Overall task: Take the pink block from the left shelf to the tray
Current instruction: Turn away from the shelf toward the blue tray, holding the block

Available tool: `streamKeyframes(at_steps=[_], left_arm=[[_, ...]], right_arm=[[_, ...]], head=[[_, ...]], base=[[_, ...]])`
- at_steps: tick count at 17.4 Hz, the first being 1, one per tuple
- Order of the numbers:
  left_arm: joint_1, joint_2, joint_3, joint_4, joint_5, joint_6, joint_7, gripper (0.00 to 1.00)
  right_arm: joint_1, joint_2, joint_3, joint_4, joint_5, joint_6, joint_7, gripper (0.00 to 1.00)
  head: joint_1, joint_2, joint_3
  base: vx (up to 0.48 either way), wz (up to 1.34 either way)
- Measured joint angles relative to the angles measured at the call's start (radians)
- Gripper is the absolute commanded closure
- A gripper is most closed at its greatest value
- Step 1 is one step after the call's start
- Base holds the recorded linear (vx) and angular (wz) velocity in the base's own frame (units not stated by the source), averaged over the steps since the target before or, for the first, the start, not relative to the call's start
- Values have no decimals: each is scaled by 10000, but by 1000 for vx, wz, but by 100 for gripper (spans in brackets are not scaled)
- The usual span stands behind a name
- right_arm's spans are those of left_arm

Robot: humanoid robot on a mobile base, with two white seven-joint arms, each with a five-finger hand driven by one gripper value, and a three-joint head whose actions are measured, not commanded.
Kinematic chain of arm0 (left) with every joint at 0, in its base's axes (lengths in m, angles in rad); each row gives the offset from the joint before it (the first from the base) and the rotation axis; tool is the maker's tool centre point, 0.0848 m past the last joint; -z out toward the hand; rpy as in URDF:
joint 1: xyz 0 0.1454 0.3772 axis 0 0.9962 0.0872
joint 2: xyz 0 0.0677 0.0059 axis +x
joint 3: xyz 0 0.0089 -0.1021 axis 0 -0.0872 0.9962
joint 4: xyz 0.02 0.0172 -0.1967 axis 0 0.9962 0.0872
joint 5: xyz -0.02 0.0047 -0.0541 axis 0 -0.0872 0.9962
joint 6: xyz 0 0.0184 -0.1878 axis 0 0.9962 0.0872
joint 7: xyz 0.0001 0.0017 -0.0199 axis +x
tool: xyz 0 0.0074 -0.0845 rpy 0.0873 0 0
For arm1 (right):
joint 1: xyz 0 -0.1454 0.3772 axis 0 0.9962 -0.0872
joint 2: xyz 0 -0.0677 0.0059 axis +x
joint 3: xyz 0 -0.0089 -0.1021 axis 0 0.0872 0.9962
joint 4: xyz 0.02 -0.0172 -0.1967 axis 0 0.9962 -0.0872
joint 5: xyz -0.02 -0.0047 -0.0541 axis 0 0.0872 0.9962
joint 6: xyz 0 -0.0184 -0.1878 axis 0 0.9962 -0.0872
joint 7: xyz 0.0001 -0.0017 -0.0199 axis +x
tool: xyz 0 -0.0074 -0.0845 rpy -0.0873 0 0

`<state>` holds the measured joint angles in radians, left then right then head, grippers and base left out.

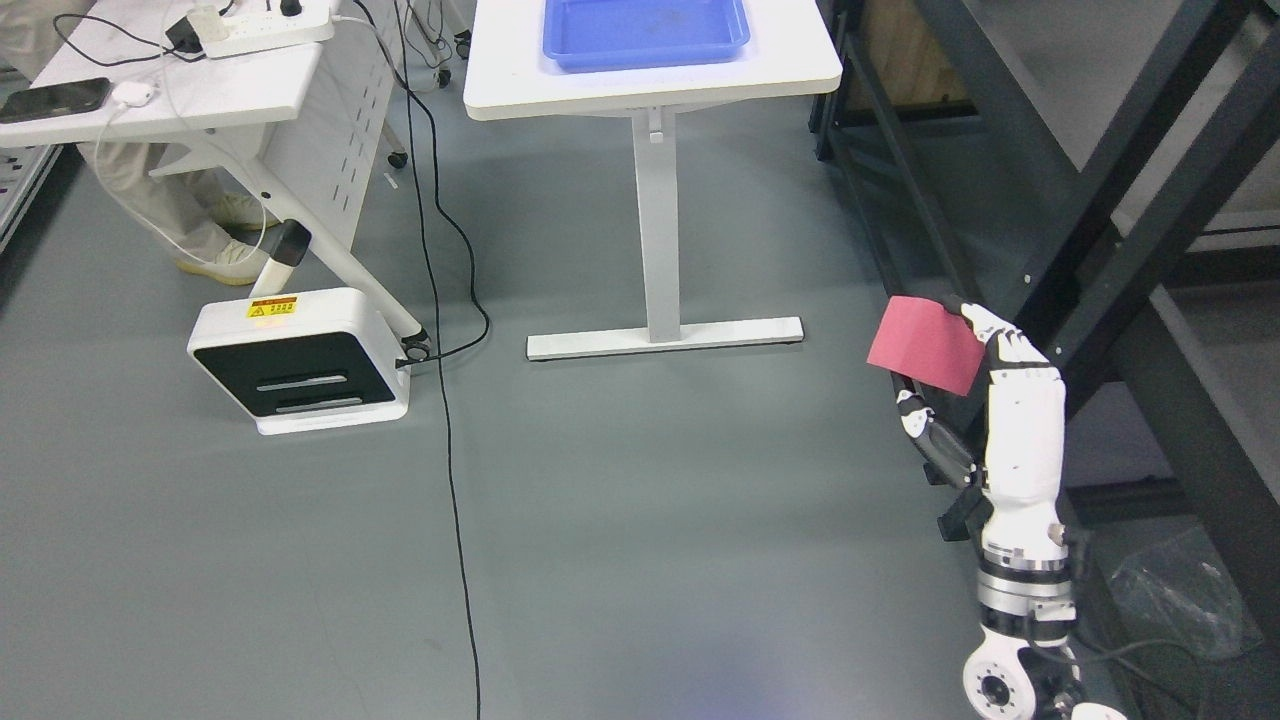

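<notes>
- Fingers of my right hand (985, 385) pinch the pink block (925, 345) at the right of the frame, thumb below and the other fingers along its right edge.
- The block is up in the air over the grey floor (650, 520), touching nothing but my hand.
- Just behind my hand, at the right edge, stands the dark shelf frame (1150, 230).
- So I think the picking part is done: the block is off the shelf.
- The blue tray (580, 55) sits on the white table (810, 75) at the top middle, well apart from my hand.
- What is left: carry the block over there and set it down inside.
- My left hand is not in the picture.
</notes>
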<state>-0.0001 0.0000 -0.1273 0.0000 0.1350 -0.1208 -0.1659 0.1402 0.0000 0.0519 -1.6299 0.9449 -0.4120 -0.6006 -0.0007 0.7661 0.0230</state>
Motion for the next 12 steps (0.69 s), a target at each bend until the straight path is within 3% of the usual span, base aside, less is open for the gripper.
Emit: streamKeyframes(at_steps=[12], left_arm=[[2, 0, 0, 0, 0, 26, 0, 0]], right_arm=[[2, 0, 2, -1, 0, -50, -9, 93]], head=[[0, 2, 0]], base=[[130, 270]])
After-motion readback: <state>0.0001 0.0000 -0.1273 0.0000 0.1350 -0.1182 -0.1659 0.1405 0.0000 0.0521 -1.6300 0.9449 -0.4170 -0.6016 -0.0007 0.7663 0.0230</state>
